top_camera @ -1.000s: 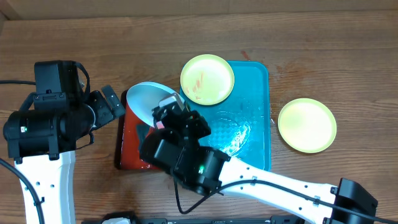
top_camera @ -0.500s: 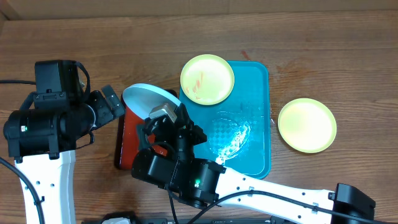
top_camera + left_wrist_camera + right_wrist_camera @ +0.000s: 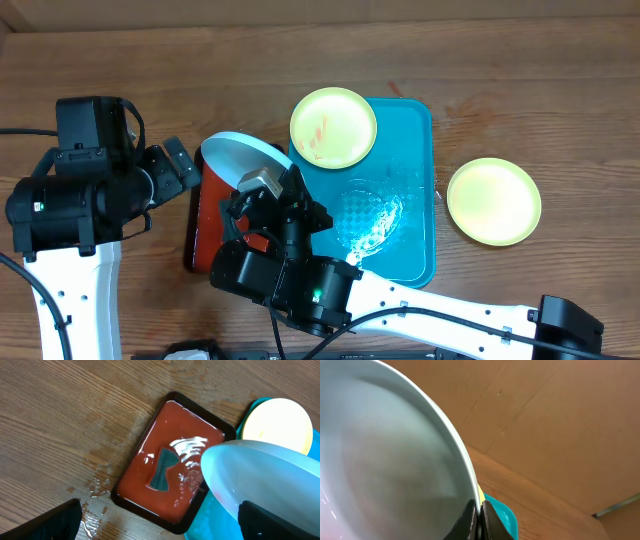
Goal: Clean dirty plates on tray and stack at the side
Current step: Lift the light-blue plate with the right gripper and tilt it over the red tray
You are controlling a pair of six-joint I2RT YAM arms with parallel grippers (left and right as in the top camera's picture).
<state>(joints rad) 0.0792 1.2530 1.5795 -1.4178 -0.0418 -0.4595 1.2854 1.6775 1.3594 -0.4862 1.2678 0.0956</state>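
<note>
My right gripper [image 3: 262, 188] is shut on the rim of the light blue-white plate [image 3: 237, 157] and holds it tilted above the red tray. The plate fills the right wrist view [image 3: 385, 455], pinched between the fingers [image 3: 480, 517], and shows in the left wrist view [image 3: 265, 477]. A yellow-green plate with orange-red smears [image 3: 333, 127] lies on the far left corner of the turquoise tray [image 3: 405, 215]. Another yellow-green plate [image 3: 493, 201] lies on the table to the right of the tray. My left gripper [image 3: 155, 520] is open and empty, above the bare wood just left of the red tray.
A red tray with a black rim [image 3: 170, 467] holds reddish water and stands left of the turquoise tray. Water is splashed on the wood beside it [image 3: 97, 487]. The turquoise tray's floor is wet [image 3: 375, 215]. A cardboard wall [image 3: 560, 420] stands behind the table.
My right gripper has turned a little and tipped the blue-white plate further up on edge over the red tray. The left arm has not moved.
</note>
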